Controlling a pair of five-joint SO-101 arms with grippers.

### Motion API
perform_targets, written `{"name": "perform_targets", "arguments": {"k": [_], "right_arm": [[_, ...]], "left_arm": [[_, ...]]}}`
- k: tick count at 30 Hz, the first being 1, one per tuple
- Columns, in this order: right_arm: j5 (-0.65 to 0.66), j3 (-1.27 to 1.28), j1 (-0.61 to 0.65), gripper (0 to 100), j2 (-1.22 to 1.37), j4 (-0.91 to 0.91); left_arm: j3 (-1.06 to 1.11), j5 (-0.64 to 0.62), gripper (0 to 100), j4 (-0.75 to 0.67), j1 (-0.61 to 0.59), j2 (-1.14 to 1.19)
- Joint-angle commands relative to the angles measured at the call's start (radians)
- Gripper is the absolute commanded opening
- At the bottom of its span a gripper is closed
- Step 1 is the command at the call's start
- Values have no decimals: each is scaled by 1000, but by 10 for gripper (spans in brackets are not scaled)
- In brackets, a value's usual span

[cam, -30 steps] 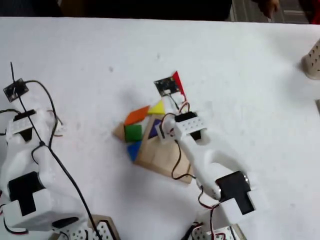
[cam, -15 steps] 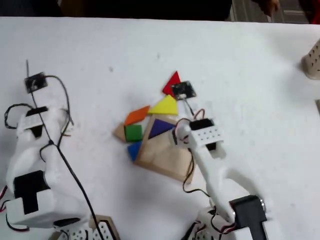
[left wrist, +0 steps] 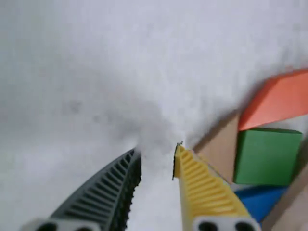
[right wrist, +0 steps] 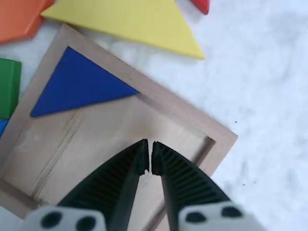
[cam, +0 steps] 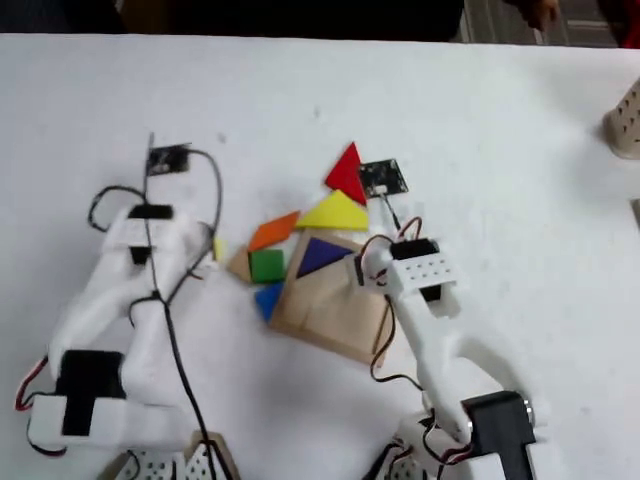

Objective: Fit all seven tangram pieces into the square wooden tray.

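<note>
Since a second ago our left arm [cam: 120,300] has swung in, and our left gripper [left wrist: 156,155], narrowly parted and empty, rests just beside the tan triangle [left wrist: 221,149]. Our right gripper [right wrist: 148,157], drawn back from the tray's blue triangle, hangs closed, empty, over the wooden tray [right wrist: 192,120], which holds one blue triangle [right wrist: 77,89].

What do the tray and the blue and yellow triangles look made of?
Tray: pale bare wood, matte; grain lines show on its floor. Blue triangle and yellow triangle: solid flat colour, matte, no grain showing; probably painted wood, though plastic or foam cannot be ruled out.
</note>
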State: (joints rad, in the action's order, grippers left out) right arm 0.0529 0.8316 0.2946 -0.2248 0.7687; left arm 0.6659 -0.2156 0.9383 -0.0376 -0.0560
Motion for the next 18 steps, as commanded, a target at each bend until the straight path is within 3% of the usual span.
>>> {"name": "perform_targets", "arguments": {"k": [1, 12, 18], "right_arm": [[3, -3, -10, 17, -48, -16], [3, -3, -8, 17, -48, -18], [3, -3, -8, 17, -48, -18]], "left_arm": [[-29, -78, 130, 3, 113, -67], [34, -239, 188, -120, 148, -64], [81, -239, 199, -155, 122, -64]]}}
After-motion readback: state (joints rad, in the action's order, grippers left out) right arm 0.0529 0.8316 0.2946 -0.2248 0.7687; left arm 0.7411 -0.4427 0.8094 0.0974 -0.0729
